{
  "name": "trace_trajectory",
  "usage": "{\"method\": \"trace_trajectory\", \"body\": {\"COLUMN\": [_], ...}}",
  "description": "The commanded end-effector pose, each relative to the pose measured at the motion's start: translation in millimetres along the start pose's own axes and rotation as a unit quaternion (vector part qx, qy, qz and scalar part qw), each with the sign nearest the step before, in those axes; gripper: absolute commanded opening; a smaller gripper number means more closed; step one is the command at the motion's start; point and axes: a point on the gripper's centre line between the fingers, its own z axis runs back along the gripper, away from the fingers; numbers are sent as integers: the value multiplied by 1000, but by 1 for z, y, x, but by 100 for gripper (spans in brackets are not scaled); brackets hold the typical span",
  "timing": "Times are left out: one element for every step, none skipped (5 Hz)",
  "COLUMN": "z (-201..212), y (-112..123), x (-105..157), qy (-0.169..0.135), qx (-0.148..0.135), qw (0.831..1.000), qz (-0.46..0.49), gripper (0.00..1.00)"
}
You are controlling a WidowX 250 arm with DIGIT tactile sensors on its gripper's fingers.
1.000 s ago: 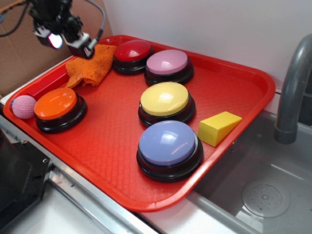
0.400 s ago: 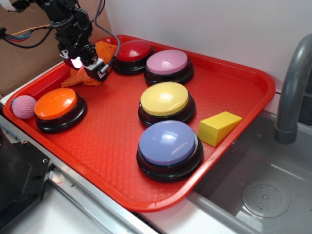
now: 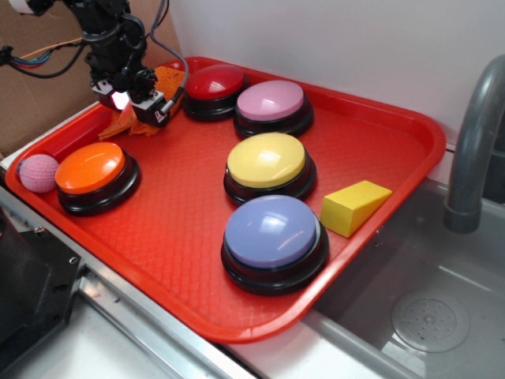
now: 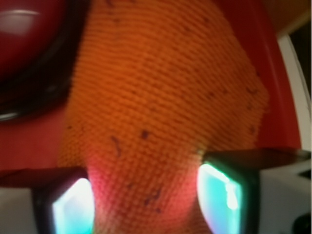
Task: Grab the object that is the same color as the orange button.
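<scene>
Cloth, orange and knitted, lies at the tray's back-left corner, just beside the red button. The gripper is down on it, its lit fingers spread to either side of a fold of the fabric, not yet pinching. By my reading the approach is done; closing and lifting remain. Counted: one cloth, five dome buttons, namely the orange button, red, pink, yellow and lilac; one pink ball; one yellow wedge.
</scene>
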Motion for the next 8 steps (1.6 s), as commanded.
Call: {"method": "trace_trajectory", "body": {"z": [10,10,13,28,59,98,137,155], "y": [4,5,2,-2,-13,-38,-66,-86], "x": [17,17,15,13,14,7,-9,-27], "qy": [-11,-5,3,21,45,30,16,-7], "qx": [17,20,26,20,-6,-23,-41,-56], "qw": [1000,1000,999,998,998,999,999,997], "qz": [4,12,32,55,44,16,-32,-57], "gripper": [0,0,0,0,0,0,0,0]}}
